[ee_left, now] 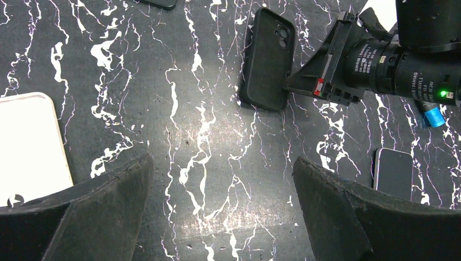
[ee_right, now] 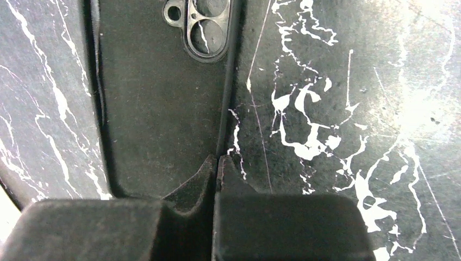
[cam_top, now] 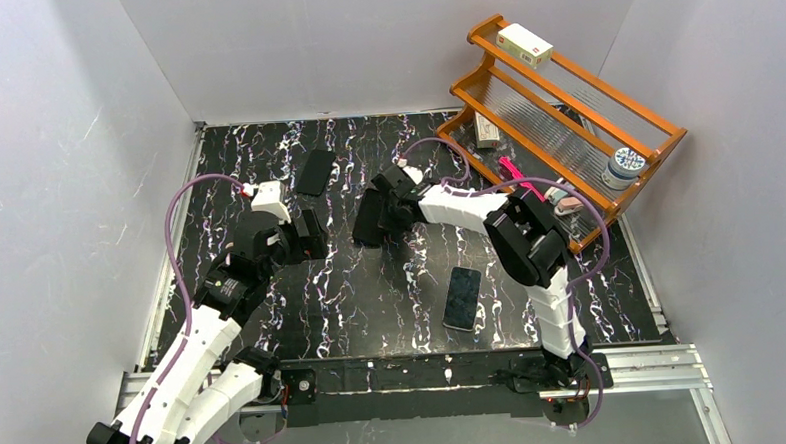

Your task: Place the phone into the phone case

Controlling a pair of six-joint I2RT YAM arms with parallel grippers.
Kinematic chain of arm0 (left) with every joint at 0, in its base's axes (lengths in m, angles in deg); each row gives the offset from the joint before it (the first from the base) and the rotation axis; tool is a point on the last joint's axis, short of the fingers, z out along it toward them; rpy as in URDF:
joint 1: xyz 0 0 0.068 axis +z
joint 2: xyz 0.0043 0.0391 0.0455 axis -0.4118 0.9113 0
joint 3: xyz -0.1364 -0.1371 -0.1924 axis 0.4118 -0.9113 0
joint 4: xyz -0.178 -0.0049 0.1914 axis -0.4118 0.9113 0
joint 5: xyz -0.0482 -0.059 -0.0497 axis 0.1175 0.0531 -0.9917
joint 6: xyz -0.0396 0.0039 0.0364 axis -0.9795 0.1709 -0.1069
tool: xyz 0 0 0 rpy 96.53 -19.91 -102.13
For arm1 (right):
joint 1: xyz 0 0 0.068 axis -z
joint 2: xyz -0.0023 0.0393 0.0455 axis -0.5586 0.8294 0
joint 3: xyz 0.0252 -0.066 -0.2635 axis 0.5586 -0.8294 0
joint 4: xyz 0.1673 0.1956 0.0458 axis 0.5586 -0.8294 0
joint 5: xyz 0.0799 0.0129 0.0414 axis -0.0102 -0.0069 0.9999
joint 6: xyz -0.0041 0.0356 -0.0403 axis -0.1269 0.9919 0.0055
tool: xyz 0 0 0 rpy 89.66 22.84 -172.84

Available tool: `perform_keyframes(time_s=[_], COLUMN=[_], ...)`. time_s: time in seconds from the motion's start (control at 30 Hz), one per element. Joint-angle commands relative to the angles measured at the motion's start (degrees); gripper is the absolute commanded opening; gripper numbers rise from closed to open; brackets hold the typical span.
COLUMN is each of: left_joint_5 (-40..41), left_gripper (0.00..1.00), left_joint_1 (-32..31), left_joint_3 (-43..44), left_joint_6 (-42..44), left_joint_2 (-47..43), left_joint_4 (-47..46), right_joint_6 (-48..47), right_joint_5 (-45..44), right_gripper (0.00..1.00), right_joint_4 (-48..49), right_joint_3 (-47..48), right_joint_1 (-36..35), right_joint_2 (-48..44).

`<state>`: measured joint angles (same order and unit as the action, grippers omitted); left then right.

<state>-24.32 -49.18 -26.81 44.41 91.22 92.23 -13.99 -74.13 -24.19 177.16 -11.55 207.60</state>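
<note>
Black, white-veined table (cam_top: pixel 372 293) fills the overhead view, with my two arms reaching in from the near edge. My right gripper (cam_top: pixel 381 221) sits at mid-table against the black phone case (cam_top: pixel 367 221). My left gripper (cam_top: pixel 310 236) hovers well above the table, to the left of the case, not touching it. The phone (cam_top: pixel 462 297) lies flat and screen-up nearer my bases, well apart from the case and from both grippers. A second dark slab (cam_top: pixel 315 171) rests farther back, and an orange wooden rack (cam_top: pixel 564 109) holding small boxes stands in the far right corner.

From my left wrist, my left gripper (ee_left: pixel 223 163) is spread wide with bare table between its fingers (ee_left: pixel 103 212), grasping nothing. Ahead lies the phone case (ee_left: pixel 266 60), camera cutout at its far end, with my right gripper (ee_left: pixel 291 86) clamped on its near right edge. The phone (ee_left: pixel 394 173) shows at the lower right, beyond my right-hand finger. A white flat item with a rounded corner (ee_left: pixel 27 147) lies at the left edge; I cannot tell what it is.

From my right wrist, my right gripper (ee_right: pixel 217 163) is clenched, its tips meeting on the thin side wall of the phone case (ee_right: pixel 163 109). The case's hollow inside faces the camera, its camera cutout (ee_right: pixel 205 24) at the top. I cannot tell whether the case is lifted off the table (ee_right: pixel 337 109).
</note>
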Motion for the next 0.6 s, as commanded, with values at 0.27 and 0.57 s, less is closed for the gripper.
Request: perform_keyframes(time_s=[0.27,0.57], left_joint_5=[0.91,-0.95], left_gripper=[0.98,0.98], left_joint_1=[0.34,0.34], left_joint_3=[0.28,0.59], left_joint_6=[0.58,0.75], left_joint_2=[0.21,0.60], left_joint_4=[1.77,2.30], right_joint_6=[-0.11,5.27], right_joint_5=[-2.28,-1.38], right_gripper=[0.01,0.01], right_joint_4=[-7.54,-9.43], right_joint_3=[-14.05,-24.42], right_joint_1=[-4.40,-8.34], right_joint_2=[-16.44,-24.73])
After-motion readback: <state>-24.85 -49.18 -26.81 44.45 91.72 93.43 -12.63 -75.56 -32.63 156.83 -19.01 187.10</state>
